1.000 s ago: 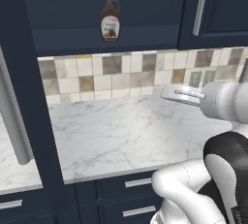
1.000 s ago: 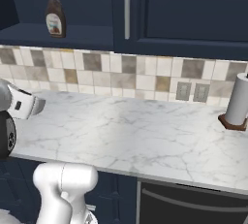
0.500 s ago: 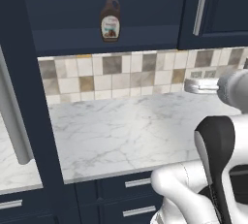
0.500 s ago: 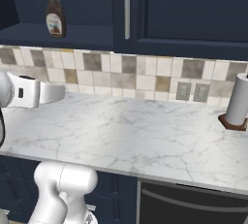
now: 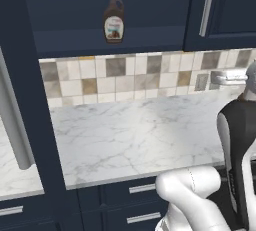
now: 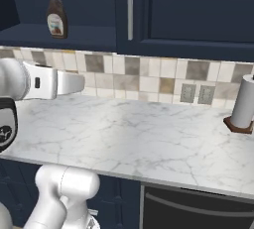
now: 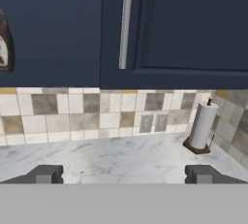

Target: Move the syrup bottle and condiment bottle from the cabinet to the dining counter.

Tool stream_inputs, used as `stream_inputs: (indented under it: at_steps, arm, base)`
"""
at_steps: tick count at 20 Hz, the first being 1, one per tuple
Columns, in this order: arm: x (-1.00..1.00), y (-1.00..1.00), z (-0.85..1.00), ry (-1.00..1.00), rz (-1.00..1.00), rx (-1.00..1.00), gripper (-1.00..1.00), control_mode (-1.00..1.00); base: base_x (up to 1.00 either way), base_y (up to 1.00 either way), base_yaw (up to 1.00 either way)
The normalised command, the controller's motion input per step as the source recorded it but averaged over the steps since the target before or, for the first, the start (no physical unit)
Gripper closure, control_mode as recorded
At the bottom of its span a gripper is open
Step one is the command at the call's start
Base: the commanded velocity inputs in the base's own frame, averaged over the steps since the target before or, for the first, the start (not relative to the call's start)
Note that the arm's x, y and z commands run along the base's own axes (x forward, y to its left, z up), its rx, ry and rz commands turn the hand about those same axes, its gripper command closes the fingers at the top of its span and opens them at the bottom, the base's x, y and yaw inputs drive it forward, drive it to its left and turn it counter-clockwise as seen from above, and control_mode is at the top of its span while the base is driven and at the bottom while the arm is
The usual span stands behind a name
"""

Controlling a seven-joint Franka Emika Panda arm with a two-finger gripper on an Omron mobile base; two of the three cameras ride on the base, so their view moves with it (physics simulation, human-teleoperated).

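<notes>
The syrup bottle (image 5: 113, 16) stands upright on the open shelf of the cabinet (image 6: 188, 10), above the tiled wall. From the tool (image 7: 124, 173) it lies up and off to the left: in the hand view the bottle (image 7: 4, 43) sits at the far left edge, partly cut off, while the tool looks level at the closed cabinet door and its long silver handle (image 7: 125, 22). The coming move, by the look of it, calls for the tool to rise and swing left toward the bottle, whose long axis is vertical, so a grasp from the side across its body would suit. The tool's two dark fingertips (image 7: 44, 174) stand wide apart with nothing between them.

The condiment bottle cannot be made out on the shelf.

The bottle is dark brown, with a rounded wide body, a narrow neck, a dark cap and a pale label; it looks smooth and glossy, likely slippery plastic or glass. The cabinet is matt navy with panelled doors. Below the shelf the wall carries small square tiles in cream, tan and grey. Beneath that, the bench (image 6: 149, 143) is white marble with grey veins, smooth and flat. At the bench's right end, well away from the bottle, a white paper-towel roll (image 6: 244, 105) stands on a brown base.
</notes>
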Motion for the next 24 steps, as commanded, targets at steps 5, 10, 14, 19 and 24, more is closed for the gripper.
stream_inputs:
  at_steps: [5,10,14,19,24]
  arm:
    - [0.32,-0.06,0.65,0.00,0.00,0.00,-1.00,-1.00]
    - [0.40,-0.43,0.39,0.00,0.00,0.00,-1.00,-1.00]
    - [0.59,-0.37,0.07,0.00,0.02,0.03,-1.00,-1.00]
    - [0.69,-0.11,0.19,-0.01,0.11,0.09,-1.00,-1.00]
    - [0.72,-0.05,0.15,0.00,0.12,0.07,-1.00,-1.00]
  base:
    - [0.00,0.00,0.00]
    - [0.00,0.00,0.00]
    - [0.00,0.00,0.00]
    - [0.00,0.00,0.00]
    - [0.00,0.00,0.00]
